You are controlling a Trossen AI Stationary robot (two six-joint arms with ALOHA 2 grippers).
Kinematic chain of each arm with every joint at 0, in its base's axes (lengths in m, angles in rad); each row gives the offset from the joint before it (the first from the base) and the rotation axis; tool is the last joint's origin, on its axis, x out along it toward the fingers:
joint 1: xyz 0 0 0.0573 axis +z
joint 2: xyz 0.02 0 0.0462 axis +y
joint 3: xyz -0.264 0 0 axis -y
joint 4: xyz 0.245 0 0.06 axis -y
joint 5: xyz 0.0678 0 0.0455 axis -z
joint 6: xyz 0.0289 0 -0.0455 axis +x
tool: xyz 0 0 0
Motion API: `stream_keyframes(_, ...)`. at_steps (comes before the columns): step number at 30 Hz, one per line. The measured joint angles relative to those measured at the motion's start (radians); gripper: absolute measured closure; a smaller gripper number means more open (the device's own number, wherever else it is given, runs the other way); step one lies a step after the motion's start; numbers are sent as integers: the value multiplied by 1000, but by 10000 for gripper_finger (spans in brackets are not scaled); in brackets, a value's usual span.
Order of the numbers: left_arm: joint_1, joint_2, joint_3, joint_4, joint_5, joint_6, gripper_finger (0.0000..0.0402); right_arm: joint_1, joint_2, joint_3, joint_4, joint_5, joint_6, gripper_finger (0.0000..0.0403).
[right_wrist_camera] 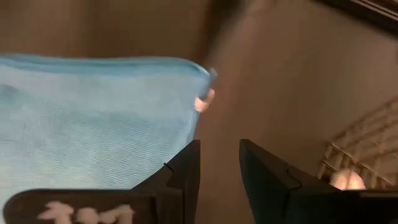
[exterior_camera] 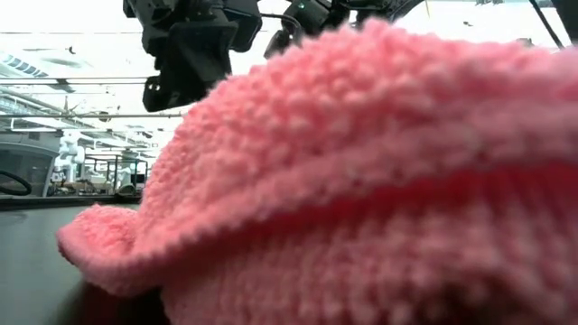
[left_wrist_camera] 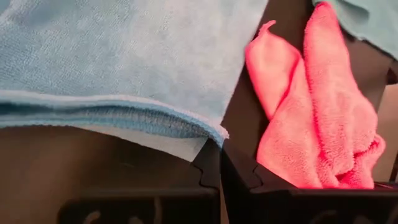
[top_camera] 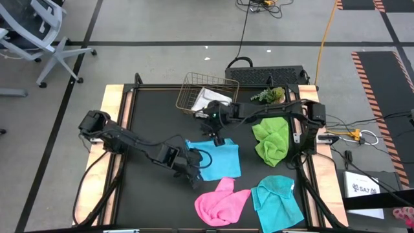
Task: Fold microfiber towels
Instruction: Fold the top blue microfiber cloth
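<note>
So the blue towel (top_camera: 217,159) is spread flat mid-desk, on the black desk (top_camera: 155,116); the left gripper (top_camera: 191,173) is down at its near-left corner with fingers (left_wrist_camera: 211,168) pressed together, looks like right on the towel's edge, though whether it's really pinching cloth I can't tell; the right gripper (top_camera: 218,137) hangs over the towel's far edge, its fingers (right_wrist_camera: 186,168) a bit apart with nothing between them; pink towel (top_camera: 222,201) is bunched up near the front, second blue towel (top_camera: 278,199) crumpled to its right, lime green towel (top_camera: 272,140) rumpled further back on the right; white-grey towel (top_camera: 215,97) sits in the copper wire basket (top_camera: 194,87) at the far side, small plant (top_camera: 268,96) to its right.
</note>
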Motion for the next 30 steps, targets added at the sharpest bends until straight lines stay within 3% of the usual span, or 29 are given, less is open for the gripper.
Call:
stream_keyframes(11, 10, 0, 0, 1, 6, 46, 401, 8, 69, 0, 76, -122, -20, 298)
stream_keyframes(23, 11, 0, 0, 5, 6, 0, 401, 10, 148, 51, 212, -122, -148, 298)
stream_keyframes(30, 15, 0, 0, 39, 1, -26, 401, 10, 147, 60, 227, -121, -100, 298)
